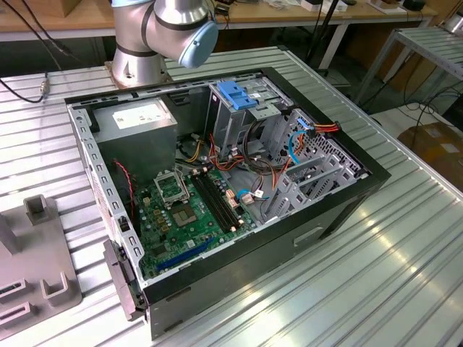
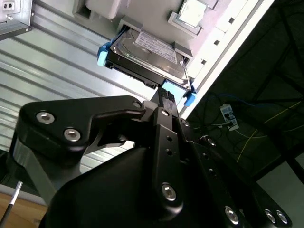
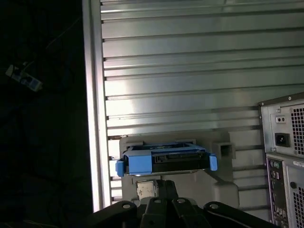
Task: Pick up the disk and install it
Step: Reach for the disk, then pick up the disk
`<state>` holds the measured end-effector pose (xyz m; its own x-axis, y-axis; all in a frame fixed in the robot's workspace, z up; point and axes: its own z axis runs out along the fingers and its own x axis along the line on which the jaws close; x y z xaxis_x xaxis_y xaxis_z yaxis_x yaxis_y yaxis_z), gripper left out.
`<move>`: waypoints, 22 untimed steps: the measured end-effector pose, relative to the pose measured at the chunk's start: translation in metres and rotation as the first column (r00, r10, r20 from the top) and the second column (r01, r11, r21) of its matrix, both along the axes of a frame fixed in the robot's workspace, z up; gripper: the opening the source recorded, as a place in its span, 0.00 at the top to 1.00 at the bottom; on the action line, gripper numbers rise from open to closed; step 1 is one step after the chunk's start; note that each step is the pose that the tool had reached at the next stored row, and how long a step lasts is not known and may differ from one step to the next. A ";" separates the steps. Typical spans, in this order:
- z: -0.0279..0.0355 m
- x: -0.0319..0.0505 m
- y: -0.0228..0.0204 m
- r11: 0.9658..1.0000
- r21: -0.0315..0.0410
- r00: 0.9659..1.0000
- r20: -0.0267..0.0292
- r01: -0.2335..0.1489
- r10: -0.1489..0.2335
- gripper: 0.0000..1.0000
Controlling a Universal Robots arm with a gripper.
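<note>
The disk (image 3: 166, 159) is a grey metal drive in a bright blue carrier rail. It rests in a grey holder (image 3: 223, 190) close to the table's edge, seen in both wrist views. In the second wrist view its labelled top (image 2: 147, 52) faces the camera. My black gripper (image 2: 161, 102) hangs just short of the disk's near blue end, and I see no grip on it. The first wrist view puts the gripper (image 3: 156, 202) a little away from the drive. The arm's base (image 1: 166, 29) stands behind the open computer case (image 1: 340, 210).
Inside the case are a motherboard (image 1: 188, 210), a power supply (image 1: 137, 123) and a tall metal drive cage with a fixed blue bracket (image 1: 235, 94). A small square chip (image 3: 145, 188) sits in the holder by the disk. The table edge (image 3: 95, 118) runs beside it.
</note>
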<state>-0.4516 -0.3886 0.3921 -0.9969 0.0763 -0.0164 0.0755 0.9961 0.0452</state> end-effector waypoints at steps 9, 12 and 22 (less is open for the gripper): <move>-0.0005 -0.0144 0.0062 1.000 0.000 1.000 0.000 0.000 0.000 0.90; -0.0004 -0.0144 0.0065 1.000 0.000 1.000 0.000 0.000 0.000 0.90; -0.0004 -0.0148 0.0078 1.000 0.000 1.000 0.000 0.000 0.000 0.90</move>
<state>-0.4664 -0.3808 0.3918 -0.9970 0.0762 -0.0160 0.0755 0.9961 0.0452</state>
